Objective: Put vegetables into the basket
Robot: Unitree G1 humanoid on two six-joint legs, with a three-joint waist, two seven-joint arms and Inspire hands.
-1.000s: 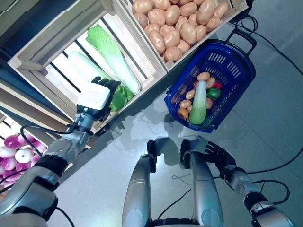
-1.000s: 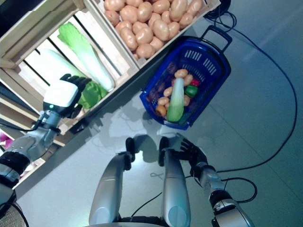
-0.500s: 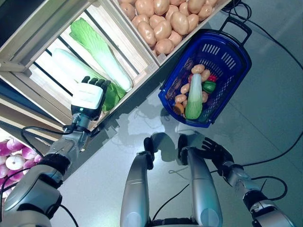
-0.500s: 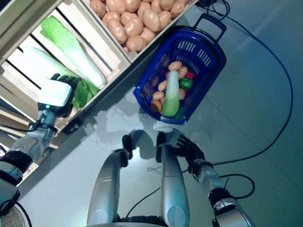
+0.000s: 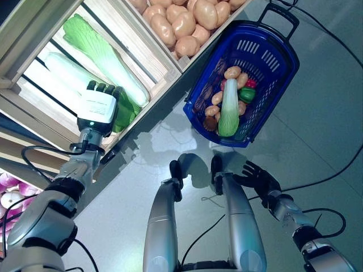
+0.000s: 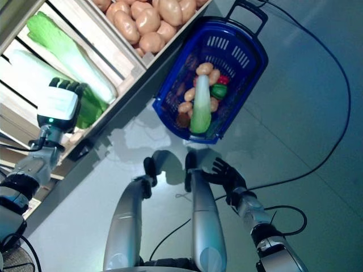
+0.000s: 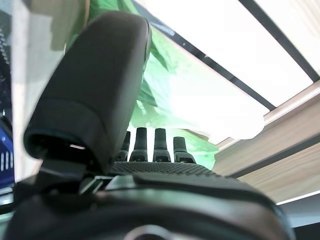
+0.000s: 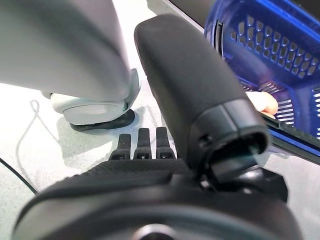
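My left hand (image 5: 99, 107) is open over the front of a slatted wooden crate (image 5: 144, 42), with straight fingers (image 7: 150, 145) above the dark green leaves (image 5: 126, 111) of a long Chinese cabbage (image 5: 102, 54). A second, paler cabbage (image 5: 63, 71) lies beside it. The left wrist view shows that pale and green cabbage (image 7: 200, 100) just past the fingers, and the hand grips nothing. The blue basket (image 5: 292, 54) stands on the floor to the right and holds a cabbage (image 5: 228, 110), potatoes, and a green pepper (image 5: 247, 94). My right hand (image 5: 258, 178) hangs open, low and short of the basket (image 8: 280, 35).
A neighbouring crate (image 5: 170, 62) is full of potatoes (image 5: 184, 22), directly beyond the basket's left side. Purple onions (image 5: 8, 192) lie on a lower shelf at the far left. Grey floor surrounds the basket, whose black handle (image 5: 281, 11) points away from me.
The whole picture has shifted, so the camera moved. My left hand stays over the cabbage's green leaves, and my right hand stays low and open.
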